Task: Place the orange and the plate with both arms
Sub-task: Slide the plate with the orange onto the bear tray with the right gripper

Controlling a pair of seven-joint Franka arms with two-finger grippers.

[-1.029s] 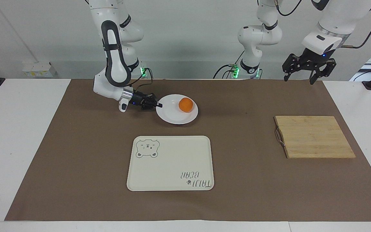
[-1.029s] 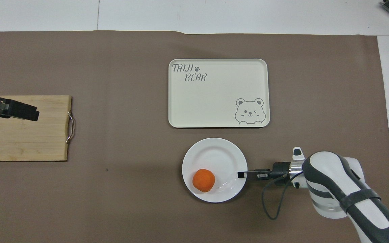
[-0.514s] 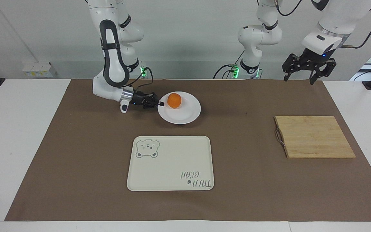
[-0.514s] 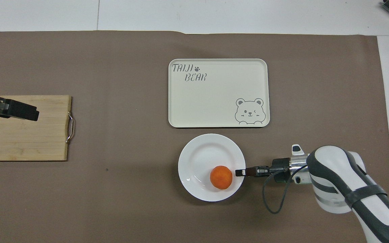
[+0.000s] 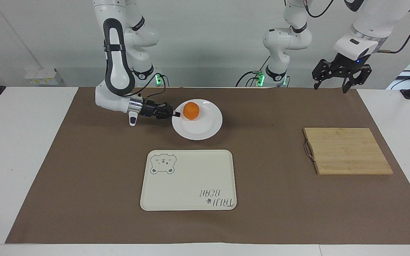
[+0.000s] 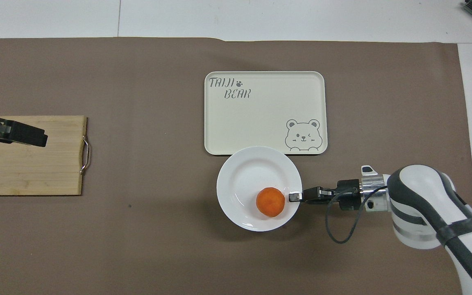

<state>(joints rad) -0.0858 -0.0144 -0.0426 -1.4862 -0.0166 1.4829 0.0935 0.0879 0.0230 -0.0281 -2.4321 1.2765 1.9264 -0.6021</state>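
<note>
Spanning most of both views, the matte brown mat (image 5: 279,199) carries everything. Upper centre in the facing view, the glossy, stiff, breakable plate (image 5: 205,129) is pinched at its thin rim by the right gripper (image 5: 177,114), fingers closed on it. Its rolling, matte orange (image 5: 191,110) sits beside them. Upper right, the left gripper (image 5: 336,83) waits, fingers spread.

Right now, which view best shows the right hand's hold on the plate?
Facing view: the right hand is shut on the plate rim, plate lifted off the mat. Overhead shows the hand at the rim but not height.
</note>
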